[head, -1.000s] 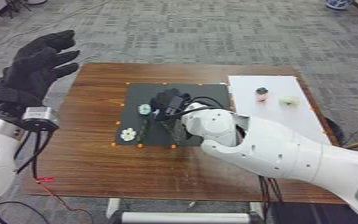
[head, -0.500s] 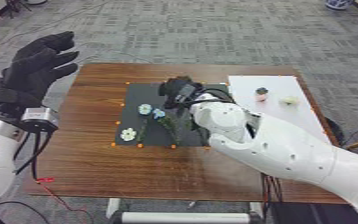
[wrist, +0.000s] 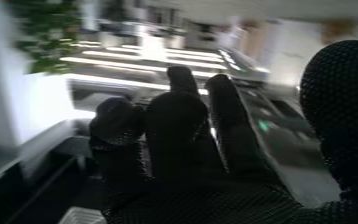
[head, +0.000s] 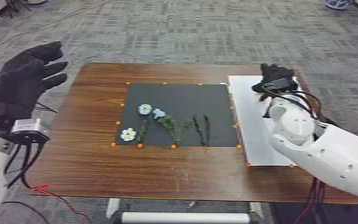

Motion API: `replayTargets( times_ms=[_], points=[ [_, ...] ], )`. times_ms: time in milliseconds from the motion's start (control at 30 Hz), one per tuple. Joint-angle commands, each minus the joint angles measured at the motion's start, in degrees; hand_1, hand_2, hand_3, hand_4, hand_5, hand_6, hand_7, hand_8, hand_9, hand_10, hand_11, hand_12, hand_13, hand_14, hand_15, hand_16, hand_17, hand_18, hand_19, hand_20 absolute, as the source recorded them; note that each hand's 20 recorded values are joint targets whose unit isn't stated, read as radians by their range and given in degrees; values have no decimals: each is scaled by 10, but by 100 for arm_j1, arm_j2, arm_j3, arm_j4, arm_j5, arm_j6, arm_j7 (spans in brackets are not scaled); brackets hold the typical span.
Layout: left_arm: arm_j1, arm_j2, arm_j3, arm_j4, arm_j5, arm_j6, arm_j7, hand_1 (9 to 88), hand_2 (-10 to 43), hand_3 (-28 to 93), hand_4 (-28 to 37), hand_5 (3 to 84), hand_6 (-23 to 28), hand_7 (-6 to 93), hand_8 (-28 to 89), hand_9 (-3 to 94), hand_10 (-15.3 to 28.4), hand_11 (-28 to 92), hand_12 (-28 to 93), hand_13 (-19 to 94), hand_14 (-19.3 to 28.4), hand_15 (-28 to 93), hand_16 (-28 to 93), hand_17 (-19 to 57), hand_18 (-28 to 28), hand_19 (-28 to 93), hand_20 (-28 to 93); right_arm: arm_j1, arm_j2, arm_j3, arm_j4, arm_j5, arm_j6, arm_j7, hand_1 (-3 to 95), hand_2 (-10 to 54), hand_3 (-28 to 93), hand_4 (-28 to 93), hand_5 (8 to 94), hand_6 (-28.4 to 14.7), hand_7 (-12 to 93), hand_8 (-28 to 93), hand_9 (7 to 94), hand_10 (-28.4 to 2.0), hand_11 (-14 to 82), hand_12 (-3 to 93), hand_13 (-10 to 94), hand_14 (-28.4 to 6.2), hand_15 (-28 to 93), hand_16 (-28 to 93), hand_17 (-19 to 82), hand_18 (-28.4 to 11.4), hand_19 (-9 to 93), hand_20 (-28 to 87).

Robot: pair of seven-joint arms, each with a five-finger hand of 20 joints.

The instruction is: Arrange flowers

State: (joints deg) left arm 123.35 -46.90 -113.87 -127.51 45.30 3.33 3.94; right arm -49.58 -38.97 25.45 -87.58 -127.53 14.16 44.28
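**Flowers on dark mat, right hand over white board, fingers released**

Head view. Clock centred on the dark mat [head: 180, 95], 12 away from the robot. White flower [head: 128, 134] lay at 8 o'clock, near the mat's edge. Paler blue flower [head: 145, 109] lay between 9 and 10, its stem running toward 7; second blue flower [head: 159, 113] lay just beside it, at 9, with a leafy stem [head: 171, 129] reaching toward 6. Two slender green stems, the nearer one [head: 198, 130] and the outer one [head: 207, 129], lay apart, between 4 and 5. Orange markers [head: 141, 146] dotted the mat's border. White board [head: 260, 145] was at 3 o'clock. Right hand [head: 275, 75] was at 2, over the board's far end; could not tell whether a flower was underneath. Left hand [head: 17, 82] was raised at 10, beyond the wooden table's [head: 87, 115] edge, fingers released and loosely bent.

Right wrist view. Right hand [wrist: 211, 197]: fingers released, mostly extended, some slightly bent; thumb [wrist: 335, 100] stood well apart from them. Behind it, leafy greenery [wrist: 47, 30] and bright streaks, blurred.
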Motion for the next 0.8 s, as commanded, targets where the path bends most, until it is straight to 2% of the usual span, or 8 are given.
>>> replayTargets(
  times_ms=[33, 167, 500, 633, 800],
  points=[
    [65, -80, 1, -28, -19, 31, 26, 257, -55, 710, -254, 249, 27, 241, -108, 183, 101, 216, 191, 100, 133, 408, -33, -106, 206, 411, 86, -318, 335, 192, 222, 191, -94, -178, 262, -95, 880, -283, 346, -60, 182, -106, 397, -123, 164, 167, 641, -85, 872, 276, 350, -223, 926, 535],
    [80, -68, 14, -31, -16, 32, 14, 257, -54, 709, -256, 248, 26, 243, -109, 183, 101, 215, 191, 100, 133, 408, -33, -106, 206, 412, 86, -169, 229, -14, 329, 174, 176, -151, 280, -95, 875, -283, 387, -45, 204, -119, 436, -83, 189, 155, 660, -76, 878, 273, 360, -223, 929, 538],
    [53, -57, 36, -20, -14, 54, -15, 258, -52, 707, -255, 248, 27, 240, -109, 183, 101, 215, 191, 100, 134, 407, -32, -106, 206, 413, 86, 90, 83, -325, 436, 157, 347, -327, 319, -95, 856, -283, 476, 1, 247, -149, 546, -69, 200, 144, 692, -66, 878, 278, 383, -217, 932, 560],
    [4, -50, 78, -7, -8, 47, -31, 257, -51, 707, -252, 248, 27, 240, -109, 184, 101, 216, 191, 101, 132, 408, -32, -106, 206, 413, 85, 81, 19, -268, 518, 165, 121, -436, 325, -95, 856, -283, 508, 17, 261, -156, 576, -61, 204, 145, 696, -65, 876, 282, 386, -215, 932, 564],
    [-3, -40, 49, -14, -9, 55, -26, 257, -52, 708, -252, 248, 26, 241, -109, 183, 102, 216, 191, 100, 133, 408, -32, -106, 206, 412, 85, 61, -89, -154, 694, 233, -179, -538, 340, -95, 850, -283, 542, 25, 270, -165, 606, -56, 206, 147, 706, -61, 877, 286, 394, -215, 932, 577]
  ],
)
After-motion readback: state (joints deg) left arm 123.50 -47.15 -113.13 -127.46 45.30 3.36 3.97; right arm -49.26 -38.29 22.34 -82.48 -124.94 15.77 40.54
